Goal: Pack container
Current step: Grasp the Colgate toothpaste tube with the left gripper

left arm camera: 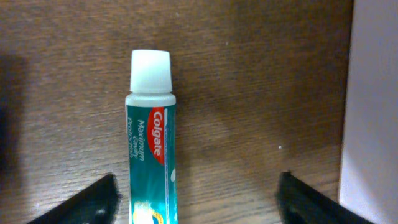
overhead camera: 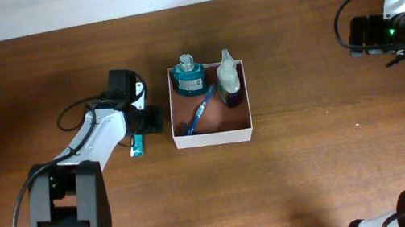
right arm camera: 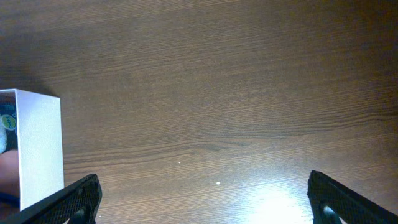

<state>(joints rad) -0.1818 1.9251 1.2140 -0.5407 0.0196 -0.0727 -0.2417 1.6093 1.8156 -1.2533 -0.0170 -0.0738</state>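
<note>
The container (overhead camera: pixel 214 137) is a square shallow box with white walls and a reddish-brown inside, at the table's middle. It holds a teal bottle (overhead camera: pixel 189 75), a clear-topped dark bottle (overhead camera: pixel 229 83) and a blue toothbrush (overhead camera: pixel 199 114). A green-and-white Colgate toothpaste tube (left arm camera: pixel 152 155) lies on the table left of the box; it also shows in the overhead view (overhead camera: pixel 137 146). My left gripper (left arm camera: pixel 198 202) is open just above the tube, fingers either side of it, not touching. The box's white wall (left arm camera: pixel 373 112) is at its right. My right gripper (right arm camera: pixel 205 199) is open and empty, far right.
The table (overhead camera: pixel 339 149) is dark brown wood. The box's white corner (right arm camera: pixel 38 146) shows at the left of the right wrist view. The right arm's gripper and cables (overhead camera: pixel 385 27) stand at the far right back.
</note>
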